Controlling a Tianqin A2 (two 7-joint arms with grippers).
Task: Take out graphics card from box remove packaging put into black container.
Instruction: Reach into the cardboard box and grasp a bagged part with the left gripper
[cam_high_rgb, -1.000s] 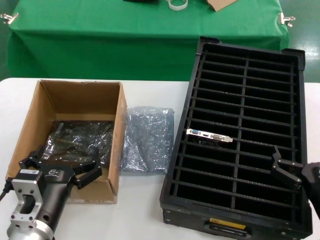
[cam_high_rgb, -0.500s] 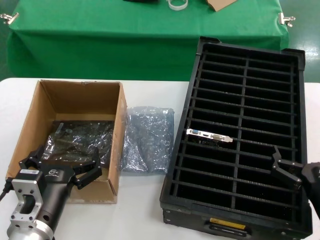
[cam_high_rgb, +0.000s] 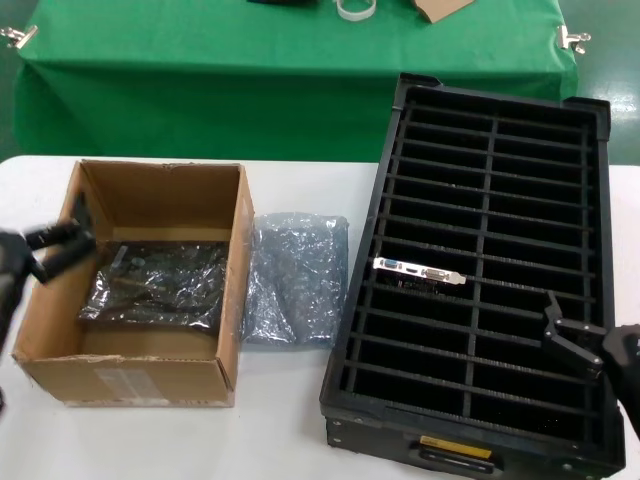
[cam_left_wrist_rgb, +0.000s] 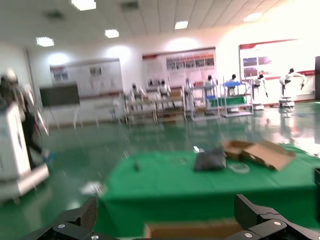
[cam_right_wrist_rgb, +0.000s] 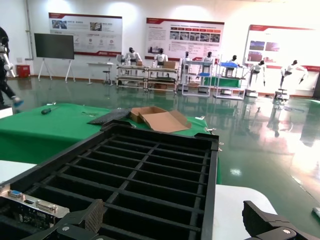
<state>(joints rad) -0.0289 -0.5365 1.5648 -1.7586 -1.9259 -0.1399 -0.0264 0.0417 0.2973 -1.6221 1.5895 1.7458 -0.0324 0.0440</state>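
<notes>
Two grippers are in view, both with fingers spread and holding nothing. The left gripper (cam_high_rgb: 60, 240) sits at the box's (cam_high_rgb: 232, 300) left wall, blurred, outside the carton; its wrist view shows only its fingertips (cam_left_wrist_rgb: 80, 220), a strip of cardboard rim and the hall beyond, none of the box's contents. The right gripper (cam_high_rgb: 575, 340) hangs over the near right part of the black container (cam_high_rgb: 345, 400). Its wrist view looks along the slot rows and picks up, side-on, a seated card's silver bracket (cam_right_wrist_rgb: 31, 200) with a blue port; the head view shows that bracket (cam_high_rgb: 420, 270) from above, in the left column about halfway along.

The graphics card (cam_high_rgb: 160, 285), wrapped in its shiny bag, lies flat on the box floor, long axis running left to right, with bare cardboard along the far side and near wall. An empty packaging bag (cam_high_rgb: 295, 275) lies on the white table (cam_high_rgb: 270, 430) between box and container, touching or nearly touching both.
</notes>
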